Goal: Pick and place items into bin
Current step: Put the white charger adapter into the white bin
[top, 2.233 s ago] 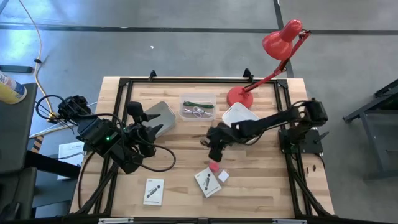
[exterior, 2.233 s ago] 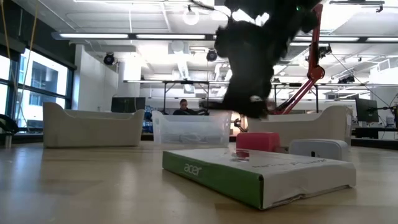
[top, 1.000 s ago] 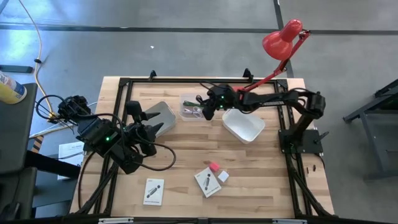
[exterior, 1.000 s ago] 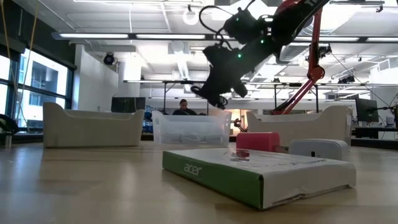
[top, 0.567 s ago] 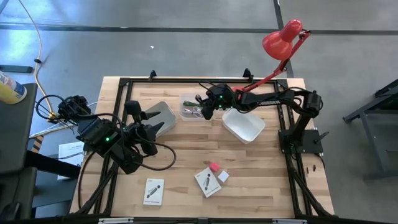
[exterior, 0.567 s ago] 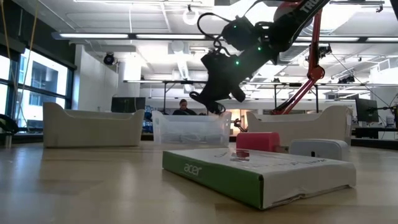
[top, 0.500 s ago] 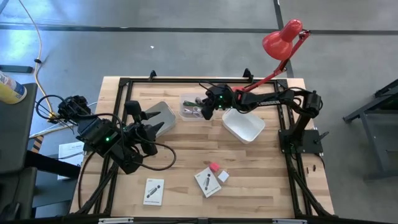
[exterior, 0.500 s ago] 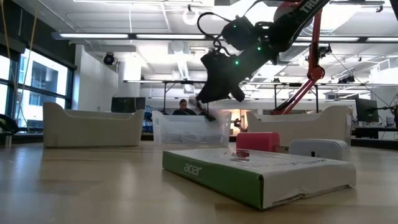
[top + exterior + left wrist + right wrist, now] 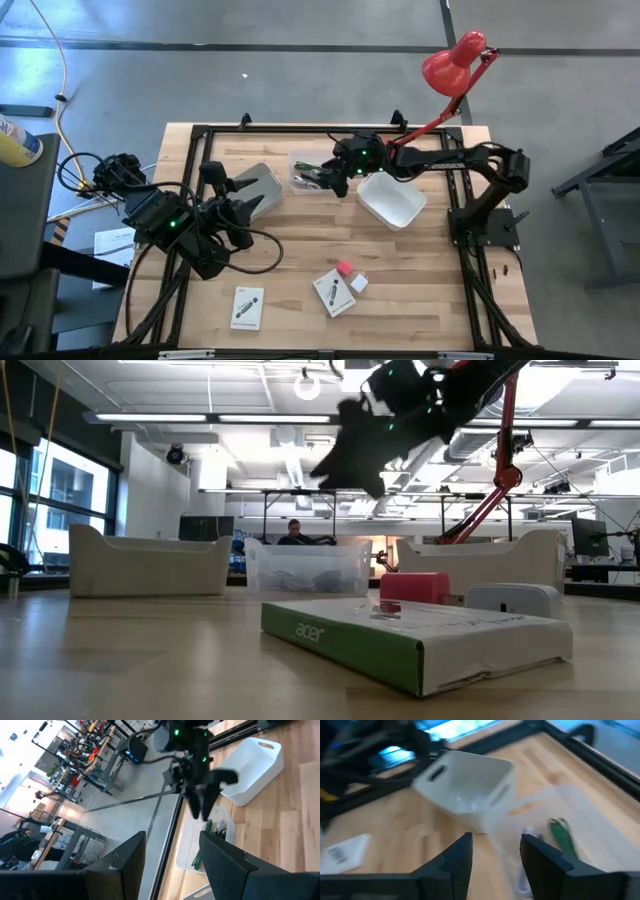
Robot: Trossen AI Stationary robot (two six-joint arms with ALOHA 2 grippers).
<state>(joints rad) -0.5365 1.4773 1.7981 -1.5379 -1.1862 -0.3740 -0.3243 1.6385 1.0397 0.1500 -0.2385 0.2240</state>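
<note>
Items, a green cable bundle among them, are lying in the clear bin (image 9: 317, 172) at upper centre. Nothing is being held by the right gripper (image 9: 327, 178), fingers parted above the bin. The left gripper (image 9: 257, 207) is being kept parted, empty, at left.

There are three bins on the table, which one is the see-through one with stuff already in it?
The middle one, the clear bin under the right gripper, with a green cable bundle and other items inside. The grey bin and white bin flanking it are opaque.
</note>
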